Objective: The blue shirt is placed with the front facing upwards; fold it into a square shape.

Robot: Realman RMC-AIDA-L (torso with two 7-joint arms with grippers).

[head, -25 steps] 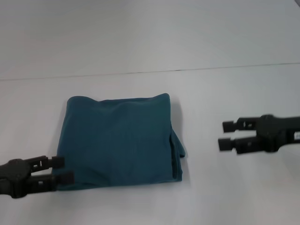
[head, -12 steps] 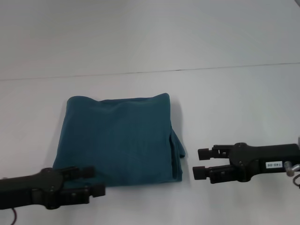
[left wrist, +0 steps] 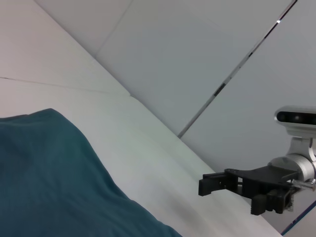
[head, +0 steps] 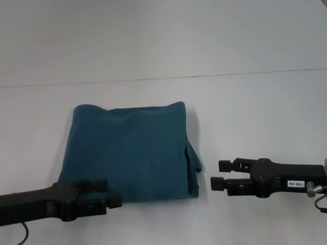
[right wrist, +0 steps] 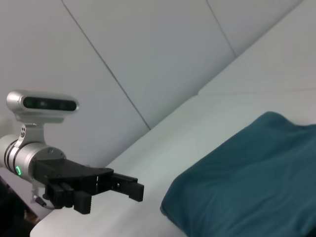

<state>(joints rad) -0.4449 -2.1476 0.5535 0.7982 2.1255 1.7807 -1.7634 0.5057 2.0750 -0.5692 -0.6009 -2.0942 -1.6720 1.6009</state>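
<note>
The blue shirt point(head: 130, 150) lies folded into a rough square at the middle of the white table, plain side up, with a small flap sticking out at its right edge. My left gripper point(head: 111, 193) is open at the shirt's near left corner, its upper finger overlapping the near hem; I cannot tell whether it touches. To the right of the near right corner, my right gripper point(head: 218, 174) is open, a short gap from the cloth. The left wrist view shows the shirt point(left wrist: 59, 182) and the right gripper point(left wrist: 229, 196). The right wrist view shows the shirt point(right wrist: 247, 177) and the left gripper point(right wrist: 111, 197).
The white table point(head: 255, 112) extends on all sides of the shirt and continues beyond a thin seam at the back. Nothing else stands on it.
Over the last second both arms have come in towards the shirt's near edge. The left gripper slid right to the near left corner; the right gripper moved left and has since nearly stopped.
</note>
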